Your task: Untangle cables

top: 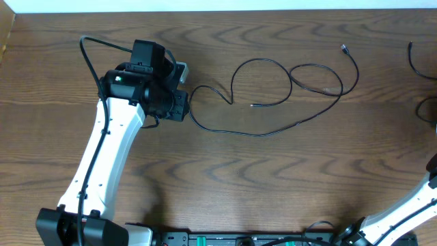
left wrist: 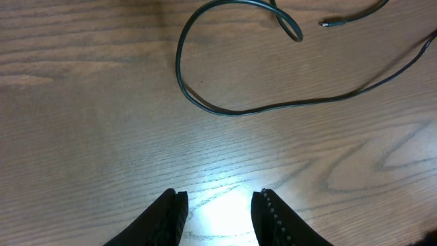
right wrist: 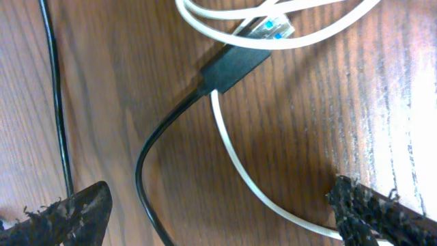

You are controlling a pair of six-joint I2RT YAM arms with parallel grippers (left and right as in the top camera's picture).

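A long thin black cable (top: 235, 132) lies in loose loops across the table's middle, one plug end (top: 252, 105) inside the loops and another (top: 345, 48) at the far right. My left gripper (top: 186, 102) sits just left of it. In the left wrist view the left gripper (left wrist: 218, 195) is open over bare wood, with the cable's bend (left wrist: 239, 111) ahead. My right gripper (right wrist: 220, 195) is open wide. Between its fingers lie a black cable with a boxy plug (right wrist: 232, 65) and a white cable (right wrist: 235, 154), which runs under and over the black one's plug.
Short black cable pieces (top: 412, 58) show at the overhead view's right edge, where the right arm (top: 410, 205) leaves the frame. Another thin black cord (right wrist: 58, 102) runs past the right gripper's left finger. A metal rail (top: 225, 239) lies along the front edge.
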